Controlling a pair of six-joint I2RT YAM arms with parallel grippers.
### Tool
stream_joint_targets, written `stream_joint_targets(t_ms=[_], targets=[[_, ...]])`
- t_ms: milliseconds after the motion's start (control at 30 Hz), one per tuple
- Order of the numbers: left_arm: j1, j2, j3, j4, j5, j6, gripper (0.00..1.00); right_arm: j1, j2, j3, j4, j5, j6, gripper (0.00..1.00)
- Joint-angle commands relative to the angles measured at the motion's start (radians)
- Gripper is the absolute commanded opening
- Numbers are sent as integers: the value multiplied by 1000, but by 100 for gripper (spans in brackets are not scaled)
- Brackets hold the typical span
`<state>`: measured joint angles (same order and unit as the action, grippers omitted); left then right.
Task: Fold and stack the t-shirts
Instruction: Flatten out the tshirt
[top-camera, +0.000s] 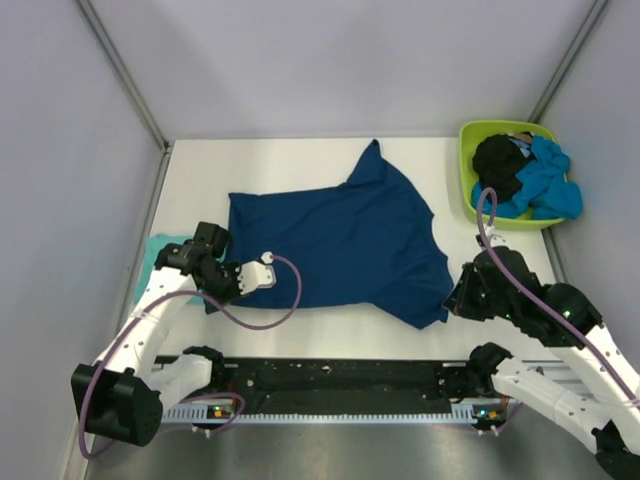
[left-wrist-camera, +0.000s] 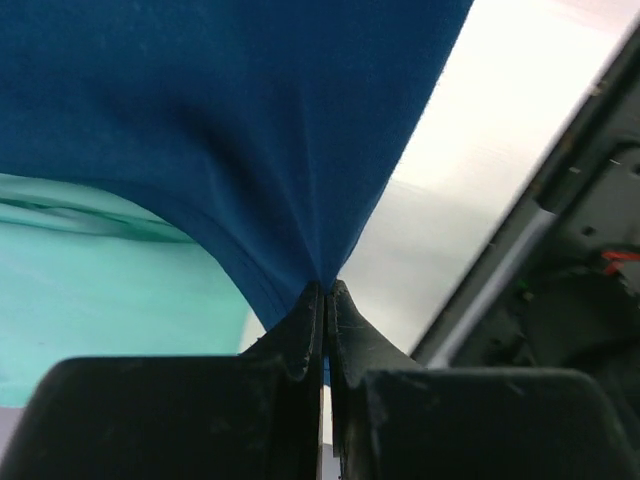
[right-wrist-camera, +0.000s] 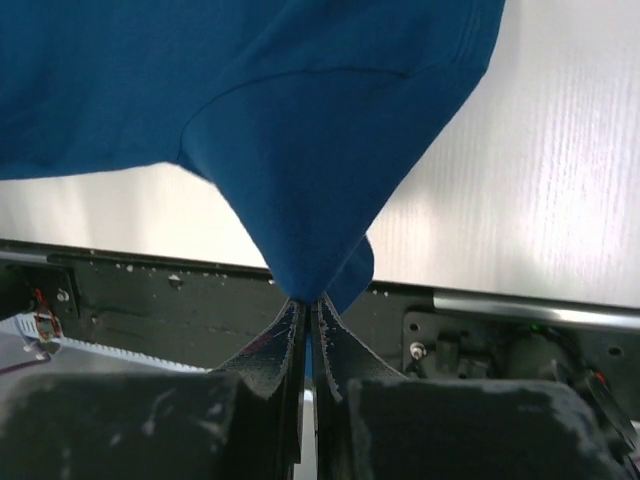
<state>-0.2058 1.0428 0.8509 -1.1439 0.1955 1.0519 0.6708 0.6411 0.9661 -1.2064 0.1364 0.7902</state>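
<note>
— Whereabouts of the dark blue tee (top-camera: 335, 240)?

— Spread across the middle of the white counter (top-camera: 300, 165). One sleeve pointing far, toward the back wall, the other at the near right. Pulled up into a peak at two spots along the near edge.

— State of the left pincer (left-wrist-camera: 325, 300)?

— Closed tight on the tee's near left corner, with the hem nipped between the two black fingers (left-wrist-camera: 295, 335) and no gap showing. Cloth fanning upward and outward from the tips.

— And the left arm's pose?

— Rooted at the near left, rising along the left side of the counter, then bent at the wrist back toward the right and near, over the tee's left edge.

— Right pincer (right-wrist-camera: 305, 310)?

— Likewise squeezed together, clamped on the tip of the near right sleeve. A point of blue cloth caught between the tips, the rest of the sleeve hanging off it down to the white counter.

— Right arm?

— Based at the near right, elbow raised out on the right side, forearm reaching left and low toward the sleeve.

— Other shirts?

— A light teal tee (top-camera: 152, 262) lying flat at the counter's left edge, partly beneath the left arm and, in the left wrist view, under the lifted blue hem. A black tee (top-camera: 497, 165) and a bright blue tee (top-camera: 548, 185) bundled in the lime-green tub (top-camera: 468, 175) at the far right corner, well apart from both pincers.
</note>
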Motion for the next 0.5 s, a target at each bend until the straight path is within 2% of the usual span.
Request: stream_joint_targets(t_ms=[0, 100, 200, 367, 467], targets=[[-18, -23, 85, -227, 42, -38, 0, -4, -7, 110, -237, 43, 18, 0], [-20, -23, 67, -226, 54, -21, 0, -4, -29, 128, -314, 43, 21, 0], [-35, 16, 36, -197, 44, -35, 0, -4, -17, 73, -280, -1, -5, 0], [-40, 98, 74, -67, -4, -88, 0, -16, 139, 31, -52, 92, -155, 0], [-40, 172, 126, 5, -54, -153, 0, -161, 264, -4, 126, -8, -308, 0]])
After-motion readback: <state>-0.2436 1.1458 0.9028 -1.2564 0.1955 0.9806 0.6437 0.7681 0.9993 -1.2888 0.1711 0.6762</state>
